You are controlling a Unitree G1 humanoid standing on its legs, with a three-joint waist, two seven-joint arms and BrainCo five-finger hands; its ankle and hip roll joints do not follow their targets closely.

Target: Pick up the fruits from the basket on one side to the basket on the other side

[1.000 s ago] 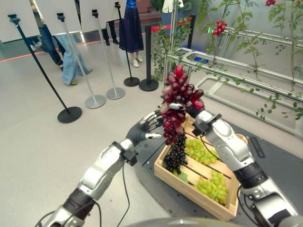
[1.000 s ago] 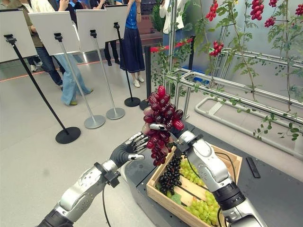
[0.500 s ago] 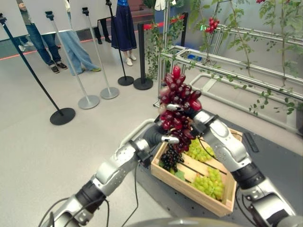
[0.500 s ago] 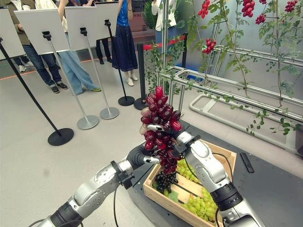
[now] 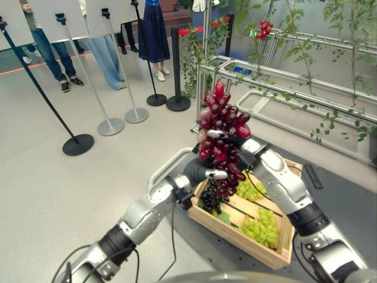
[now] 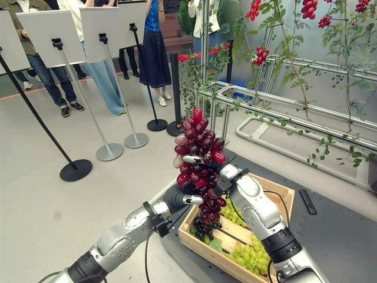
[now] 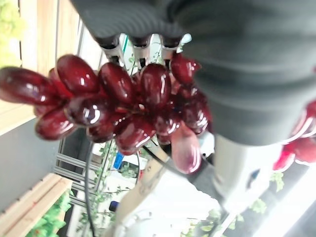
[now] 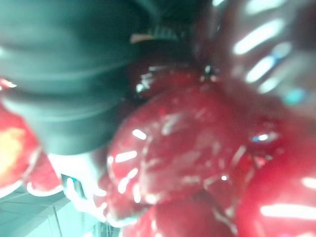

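Above the far left part of the wooden crate (image 5: 230, 227), a bunch of red grapes (image 5: 221, 138) hangs upright, held at mid-height by the right hand (image 5: 238, 141), whose finger (image 5: 213, 134) curls across the front of the bunch. The left hand (image 5: 200, 171) is at the lower part of the same bunch, its thumb (image 6: 193, 200) laid against the berries. The left wrist view, unlike the eye views, shows that hand's fingers (image 7: 140, 49) reaching over the red grapes with the berries pressed against them, but it does not have them in its grasp yet. The right wrist view has red berries pressed close against the dark cover, fingers not readable there. Inside the crate lie a dark grape bunch (image 5: 211, 200) at the left end and green grapes (image 5: 259, 229) to the right of it. People (image 5: 106, 41) stand behind stanchions (image 5: 112, 124) on the floor beyond.
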